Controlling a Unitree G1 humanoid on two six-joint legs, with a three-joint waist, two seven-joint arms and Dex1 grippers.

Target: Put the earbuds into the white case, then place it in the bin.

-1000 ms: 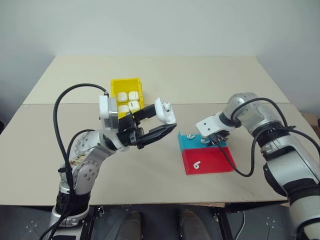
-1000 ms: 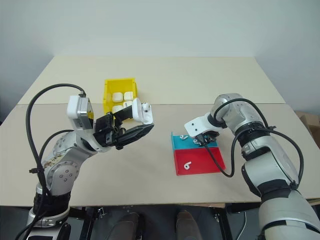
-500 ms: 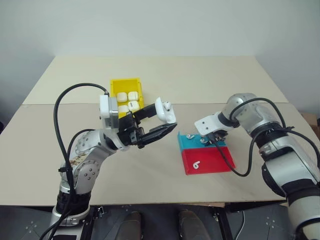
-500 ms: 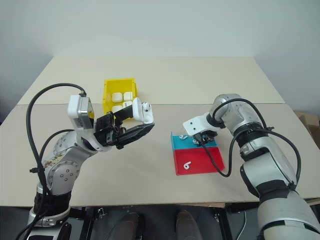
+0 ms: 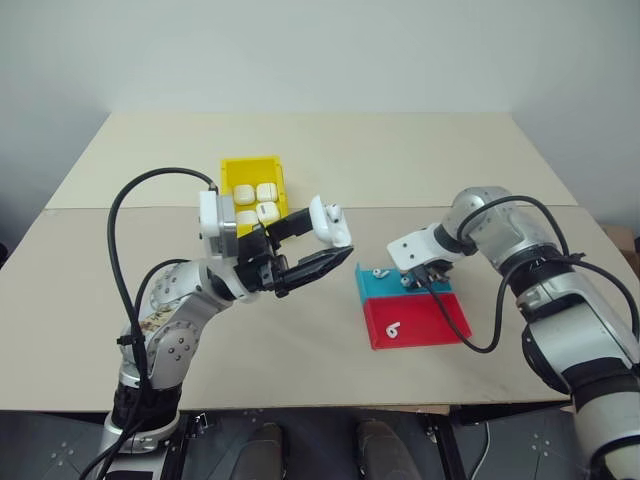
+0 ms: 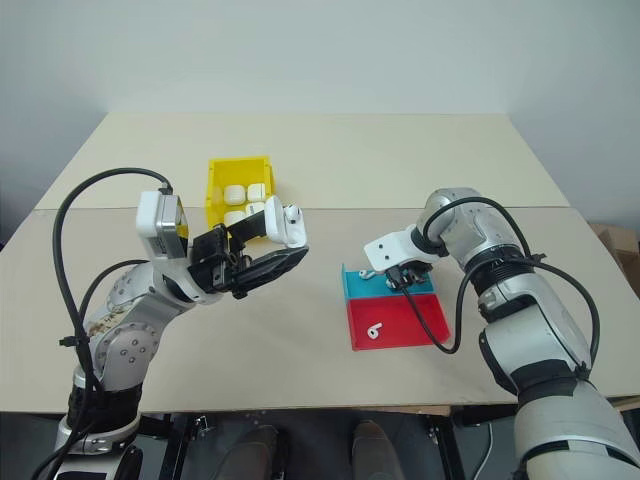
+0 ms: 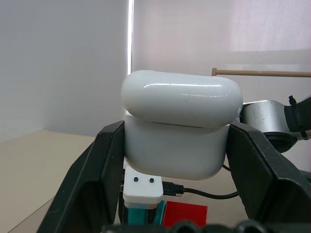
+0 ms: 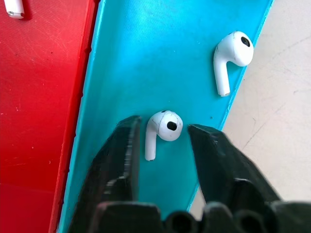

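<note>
Yellow bin [image 5: 243, 172]: we see it toward the back left of the beige table [image 5: 330, 150], with several white cases [image 5: 257, 202] sitting inside it.
Left gripper [image 7: 177, 145]: we've got it raised off the table just in front of the bin, both black fingers [image 7: 92, 179] clamped on the sides of the white case [image 7: 180, 124]. From the head views the case's lid looks flipped up; in the left wrist view it sits tilted on the body.
Blue tray [image 5: 392, 284]: right of centre, butted up against the red tray [image 5: 420, 318], which lies nearer to us.
Earbuds on the blue tray: two of them. One earbud [image 8: 163, 127] sits right between the right gripper's fingertips, the other earbud [image 8: 231, 57] lies near the tray's edge, well clear of the fingers.
Earbud on the red tray [image 5: 394, 328]: a third one, lying on its own.
Right gripper [image 8: 163, 131]: pointing steeply down at the blue tray, fingers narrowed around the earbud with thin gaps on either side, so we can't call it a grip yet.
</note>
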